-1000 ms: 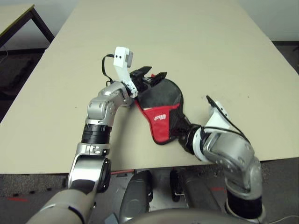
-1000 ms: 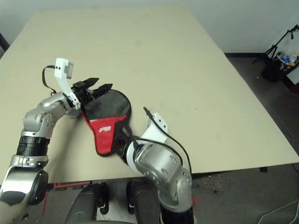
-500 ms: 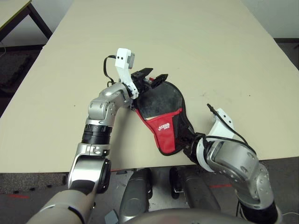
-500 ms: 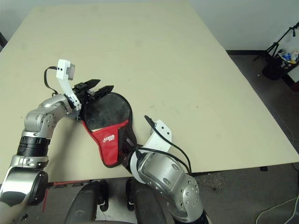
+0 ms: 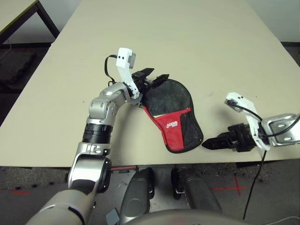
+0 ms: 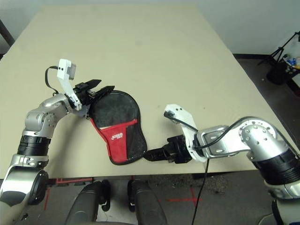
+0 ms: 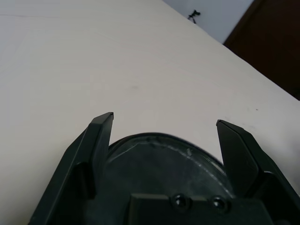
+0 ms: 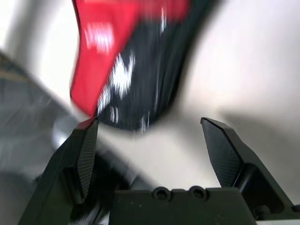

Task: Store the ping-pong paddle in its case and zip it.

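Head views, case [image 5: 172, 116]: flat on the beige table [image 5: 197, 42] near its front edge, round end toward the left arm, red panel with white logo toward the narrow end.
Head views, left gripper [image 5: 153, 78]: fingers spread, set at the case's round rim.
Head views, right gripper [image 6: 151, 154]: just beside the case's narrow end, pointing at it, apart from it.
Left wrist view: black fingers [image 7: 96, 140] wide apart, dark rounded rim of the case between them, bare table beyond.
Right wrist view: fingers [image 8: 220, 150] parted, nothing between them; blurred red and black case end ahead.
Paddle: cannot tell its place.
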